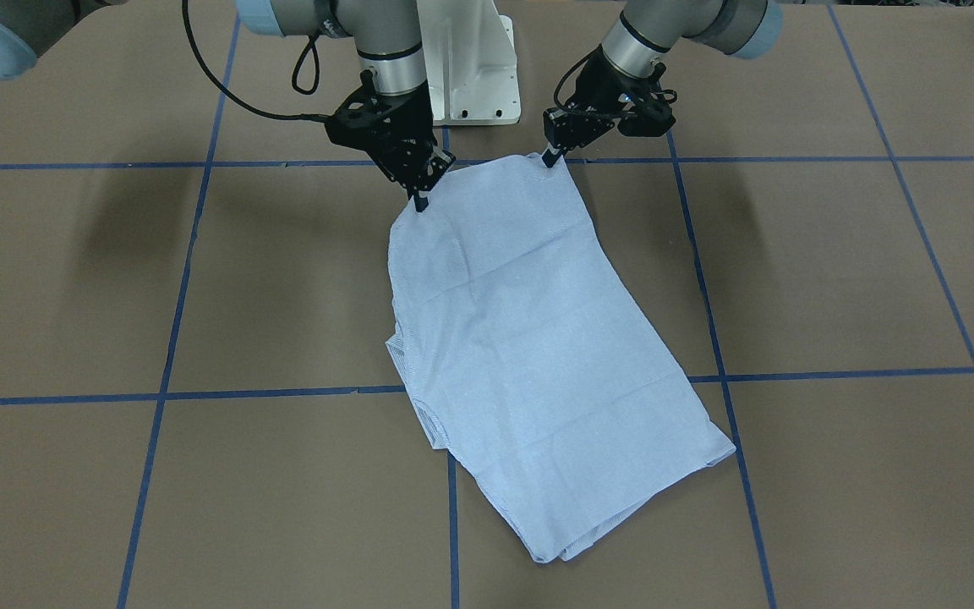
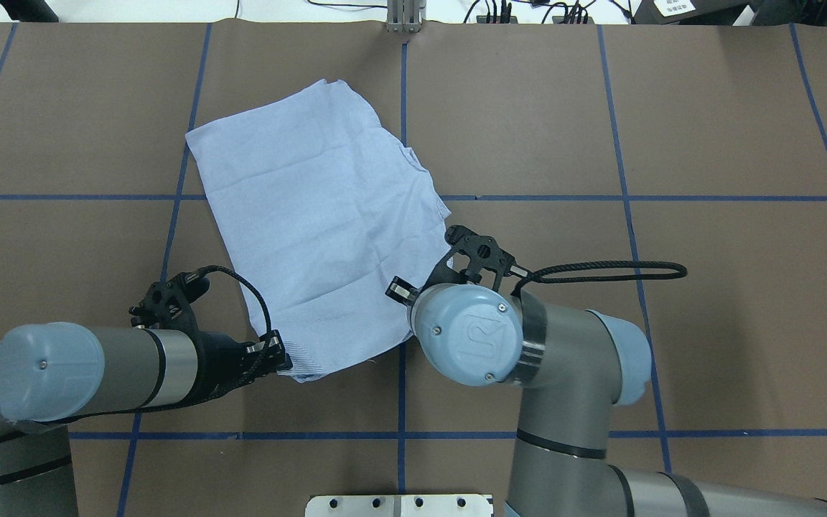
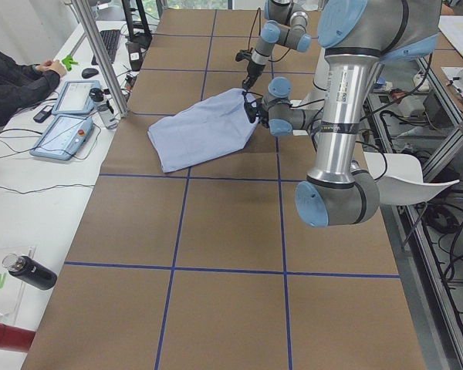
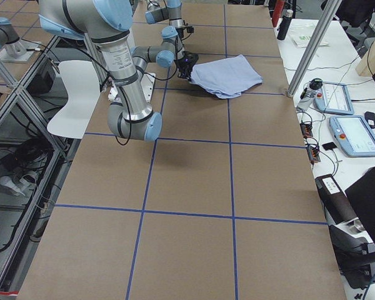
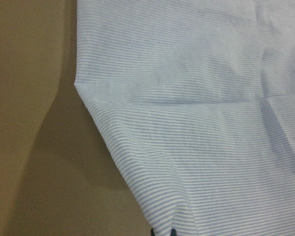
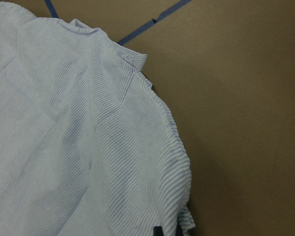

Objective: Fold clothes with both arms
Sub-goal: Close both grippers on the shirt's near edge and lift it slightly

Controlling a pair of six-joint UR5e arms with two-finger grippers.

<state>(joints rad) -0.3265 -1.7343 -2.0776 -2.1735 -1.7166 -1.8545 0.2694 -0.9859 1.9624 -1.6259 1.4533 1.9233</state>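
Brown tabletop (image 1: 791, 271) bears your striped shirt (image 1: 529, 338), its corners pinched by left tool (image 1: 549, 157) and right tool (image 1: 419, 203), cloth spreading beyond both.

In the overhead view the right arm (image 2: 467, 334) hides the fingertips of the right gripper (image 1: 419, 203); both wrist views cut the shirt (image 2: 313, 208) off at the frame edges.

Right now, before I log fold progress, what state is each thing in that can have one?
striped shirt: folded into a rough rectangle, only its far part lying on the table, lightly creased, held at both corners nearest the robot.
left gripper: jaws shut on one near corner of the striped shirt, raised above the table.
right gripper: jaws shut on the other near corner, raised above the table.
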